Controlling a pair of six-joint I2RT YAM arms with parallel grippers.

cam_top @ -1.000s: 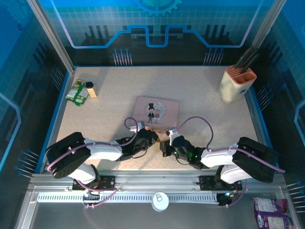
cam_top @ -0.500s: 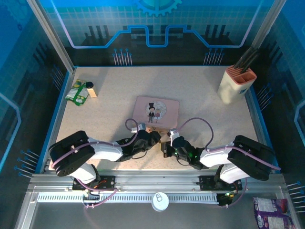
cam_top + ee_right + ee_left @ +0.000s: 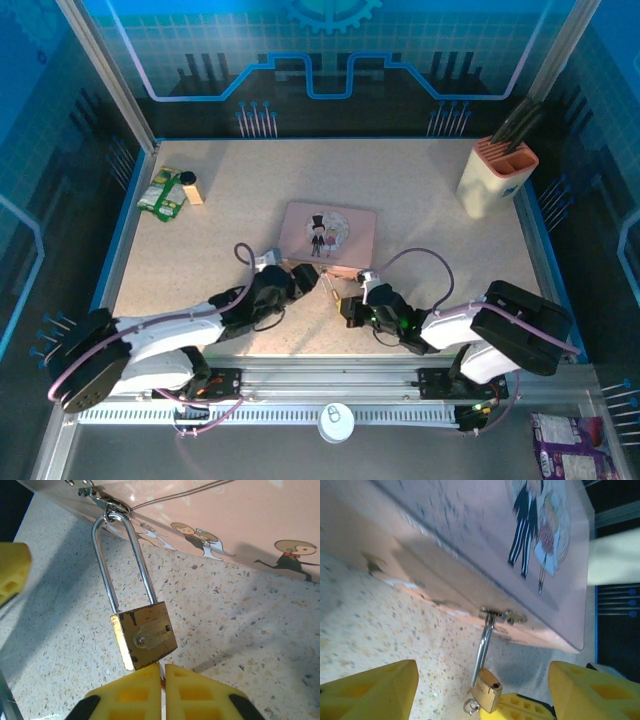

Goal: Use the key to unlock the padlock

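Right hand [image 3: 163,681] clenched on key [image 3: 161,671] under padlock [image 3: 147,636] hung from pink tin [image 3: 470,545]; left hand [image 3: 482,676] released alongside

This looks like a robotics lab cell, perhaps a demonstration booth: a speckled worktop [image 3: 420,210] walled by blue panels [image 3: 200,40] printed with gear and circuit graphics, aluminium rail [image 3: 320,380] along its near edge.

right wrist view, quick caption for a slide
Brass padlock hooked by its long shackle to the clasp of the pink tin, right tool pinched nearly shut just beneath it.
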